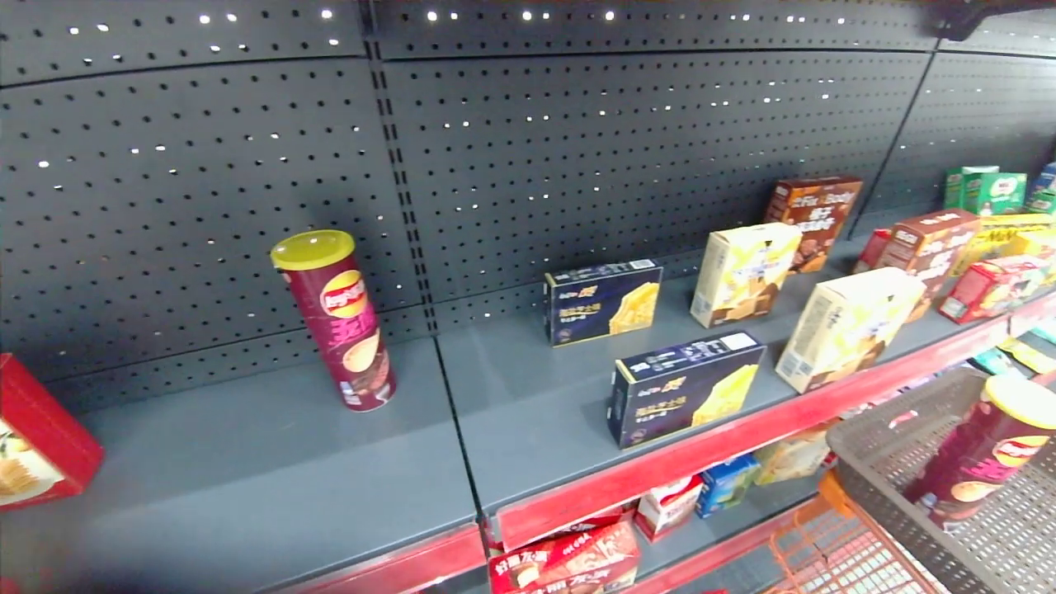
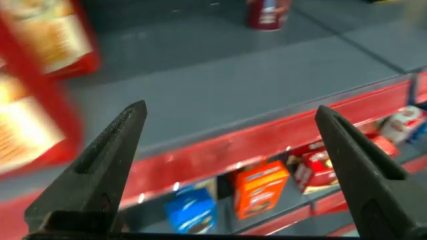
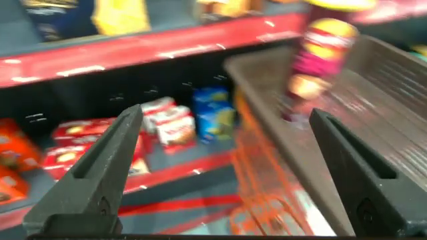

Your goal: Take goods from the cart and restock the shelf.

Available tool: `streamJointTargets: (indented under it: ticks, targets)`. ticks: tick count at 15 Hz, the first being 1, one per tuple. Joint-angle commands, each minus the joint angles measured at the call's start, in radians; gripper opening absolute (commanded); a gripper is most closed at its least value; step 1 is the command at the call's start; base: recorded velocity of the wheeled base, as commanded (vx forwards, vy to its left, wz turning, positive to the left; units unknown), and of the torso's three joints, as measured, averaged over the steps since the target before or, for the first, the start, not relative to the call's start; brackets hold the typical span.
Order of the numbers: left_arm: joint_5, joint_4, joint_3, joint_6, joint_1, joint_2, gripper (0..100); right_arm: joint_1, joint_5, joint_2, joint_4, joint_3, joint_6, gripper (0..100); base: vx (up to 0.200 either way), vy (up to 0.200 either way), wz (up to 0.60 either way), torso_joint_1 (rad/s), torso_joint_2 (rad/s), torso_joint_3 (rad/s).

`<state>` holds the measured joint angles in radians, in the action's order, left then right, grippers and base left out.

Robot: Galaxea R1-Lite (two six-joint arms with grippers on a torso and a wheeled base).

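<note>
Head view, centre left: chip can [image 1: 334, 322] upright on the grey shelf [image 1: 247, 478], near the perforated back panel [image 1: 577, 148].
Head view, lower right: second chip can [image 1: 982, 454] leaning inside the grey basket [image 1: 891, 429], with the orange cart frame [image 1: 825, 544] under it.
Head view, middle: rear blue box [image 1: 601, 301] and front blue box [image 1: 683, 386] standing apart on the shelf, the front one by the red shelf edge [image 1: 742, 437].
Head view, right: two cream boxes [image 1: 742, 272], brown boxes [image 1: 813, 216] behind them, green boxes [image 1: 986, 190] at the far end.
Head view, left edge: red box [image 1: 37, 437], partly cut off.
Left wrist view, arm: left fingers [image 2: 110, 157] spread wide, nothing between them, out in front of the red shelf edge.
Left wrist view, beyond: blurred red box close by, base of the chip can far back on the shelf, orange pack [image 2: 260, 190] and blue pack [image 2: 192, 208] on the lower shelf.
Right wrist view, arm: right fingers [image 3: 100, 173] spread wide, gripping nothing.
Right wrist view, beyond: second chip can standing in the basket, apart from the fingers; red packs [image 3: 160, 120] on the lower shelf beside the basket.
</note>
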<state>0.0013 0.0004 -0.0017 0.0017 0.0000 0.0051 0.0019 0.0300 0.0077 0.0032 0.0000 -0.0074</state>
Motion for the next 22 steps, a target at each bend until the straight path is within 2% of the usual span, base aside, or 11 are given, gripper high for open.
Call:
streamJointTargets:
  ticks: [1, 11, 22]
  targets:
    - [0.000, 0.000, 0.000, 0.000, 0.000, 0.001, 100, 0.003, 0.001, 0.011, 0.000, 0.000, 0.000, 100, 0.000, 0.000, -0.60, -0.002, 0.00, 0.002]
    - [0.000, 0.000, 0.000, 0.000, 0.000, 0.001, 100, 0.007, 0.002, 0.020, 0.000, 0.000, 0.000, 100, 0.000, 0.000, -0.60, 0.003, 0.00, 0.002]
    - [0.000, 0.000, 0.000, 0.000, 0.000, 0.001, 100, 0.000, 0.005, -0.005, -0.003, 0.000, -0.006, 100, 0.000, 0.000, 0.00, 0.000, 0.00, 0.000]
